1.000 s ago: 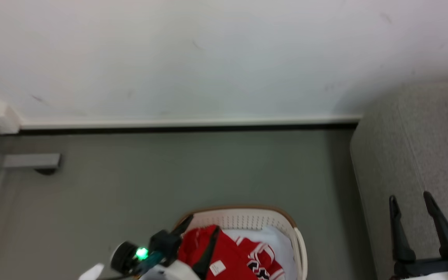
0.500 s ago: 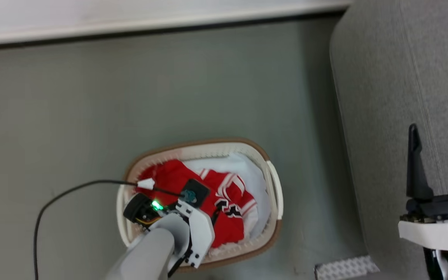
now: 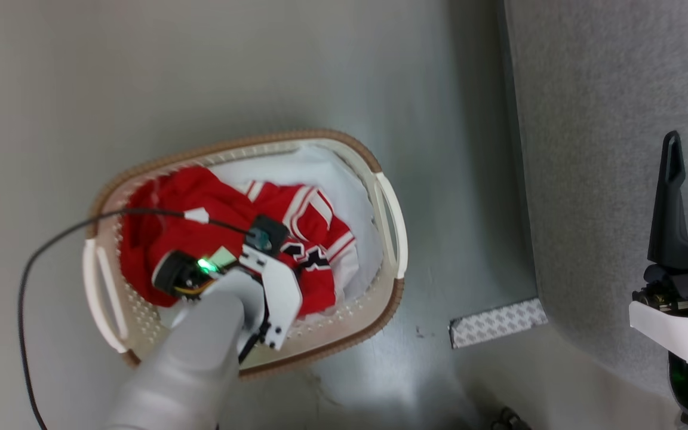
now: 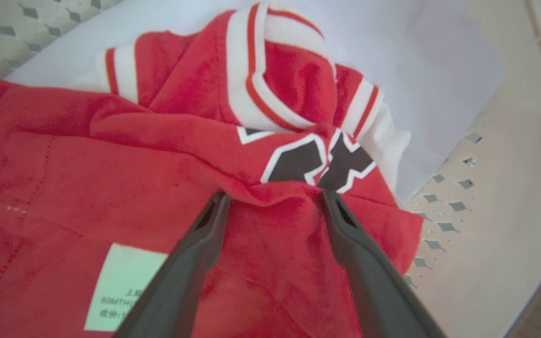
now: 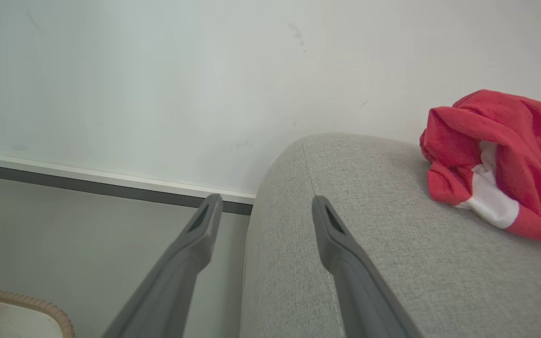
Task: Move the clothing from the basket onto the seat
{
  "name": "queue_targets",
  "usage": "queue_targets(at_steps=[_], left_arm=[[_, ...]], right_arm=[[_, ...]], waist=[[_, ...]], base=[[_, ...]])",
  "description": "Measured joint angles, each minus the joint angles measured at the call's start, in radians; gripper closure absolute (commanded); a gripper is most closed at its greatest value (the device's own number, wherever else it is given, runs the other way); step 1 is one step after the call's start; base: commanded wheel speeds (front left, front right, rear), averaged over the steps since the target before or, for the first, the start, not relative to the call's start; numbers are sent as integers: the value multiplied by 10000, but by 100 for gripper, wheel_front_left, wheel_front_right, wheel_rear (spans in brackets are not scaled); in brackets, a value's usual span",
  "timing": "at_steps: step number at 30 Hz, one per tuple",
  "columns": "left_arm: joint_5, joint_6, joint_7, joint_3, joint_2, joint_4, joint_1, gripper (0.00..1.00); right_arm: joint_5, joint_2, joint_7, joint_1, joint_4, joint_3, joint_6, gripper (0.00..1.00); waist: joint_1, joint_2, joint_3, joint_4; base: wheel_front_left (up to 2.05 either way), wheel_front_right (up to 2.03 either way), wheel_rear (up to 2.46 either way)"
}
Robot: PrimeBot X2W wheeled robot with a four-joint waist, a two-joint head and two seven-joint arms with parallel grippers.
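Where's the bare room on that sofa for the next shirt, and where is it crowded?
The sofa is bare from its rounded end up to the red garment lying at the far right in the right wrist view. The floor between basket and sofa is also bare. The basket is crowded: red clothes and the left gripper sit in it.

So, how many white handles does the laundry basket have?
2. The left-end handle sits on the basket's end at the head view's left; the right-end handle is on the end facing the sofa. Neither is hidden.
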Motion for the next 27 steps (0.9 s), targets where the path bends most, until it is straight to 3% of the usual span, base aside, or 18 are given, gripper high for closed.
queue_targets(at_steps=[8,10,11,18,27], left_arm=[[61,46,-420,-194,121,744,-973,0],[69,-25,-619,-238,123,869,-1048,92],[73,-42,-711,-307,127,922,-1081,100],[-222,-232,-1246,-545,73,1127,-1117,100],[-2224,-245,-1996,-1712,21,-276,-244,100]], right_arm=[[-19,4,0,-126,-497,199,0,0],[-127,-2,-2,-108,-587,209,0,0],[-238,2,-2,-95,-642,221,0,0],[-458,4,-2,-18,-759,56,0,0],[-639,6,-2,87,-201,-46,0,0]], waist=[[-1,0,1171,-224],[0,0,1315,-120],[-1,0,1355,-39],[-2,0,1396,380],[-2,0,213,857]], base=[[15,15,15],[20,20,20],[16,16,16],[4,4,4],[0,0,0]])
